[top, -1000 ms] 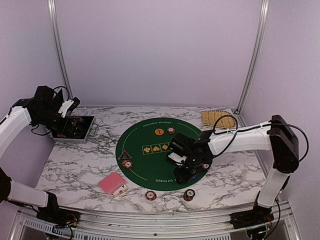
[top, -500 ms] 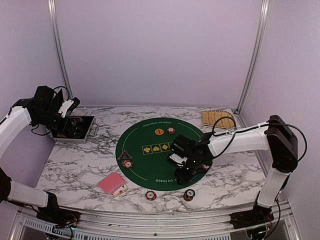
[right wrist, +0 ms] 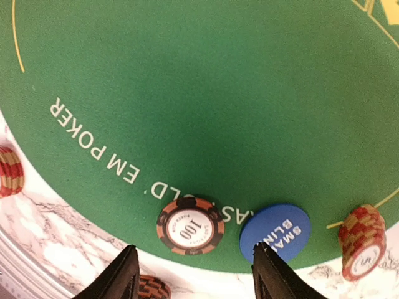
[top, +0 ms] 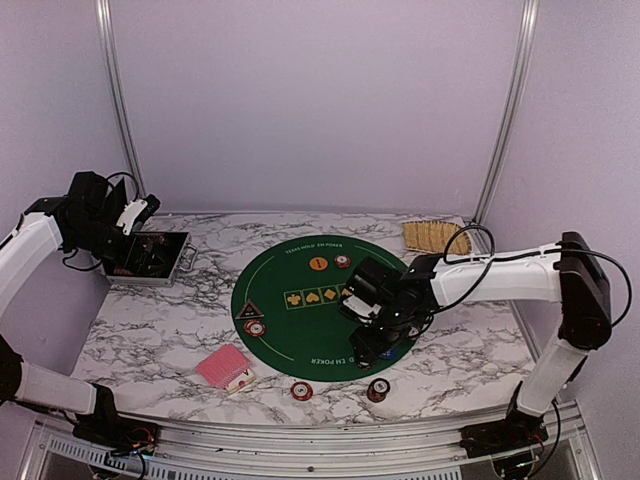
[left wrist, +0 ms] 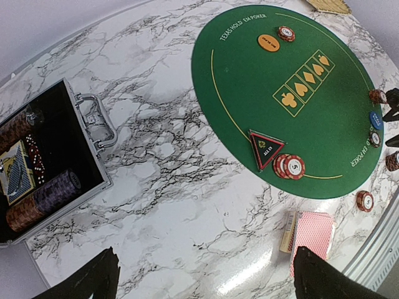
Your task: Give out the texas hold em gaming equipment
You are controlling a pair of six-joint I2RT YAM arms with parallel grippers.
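Note:
On the round green mat (top: pixel 300 320) lie an orange button (top: pixel 318 264), a dark triangular button (top: pixel 250 309) and small chip stacks (top: pixel 254 327). Red-backed cards (top: pixel 224 366) rest on the marble in front of the mat. My right gripper (top: pixel 380 345) hovers low over the mat's near right rim. It is open (right wrist: pixel 198 274), nothing between its fingers. A single brown "100" chip (right wrist: pixel 190 226) lies flat just ahead of them, beside the blue round button (right wrist: pixel 275 232). My left gripper (top: pixel 143 210) hangs high at the far left, open (left wrist: pixel 202 283) and empty.
An open metal case (top: pixel 148 258) with chips and cards inside (left wrist: pixel 43 193) stands at the far left. A woven straw tray (top: pixel 435 238) sits at the back right. Two chip stacks (top: pixel 303 390) (top: pixel 378 389) stand on the marble near the front edge.
My right gripper's jaws have spread wider and the arm has risen slightly over the mat's rim. The left arm has not moved.

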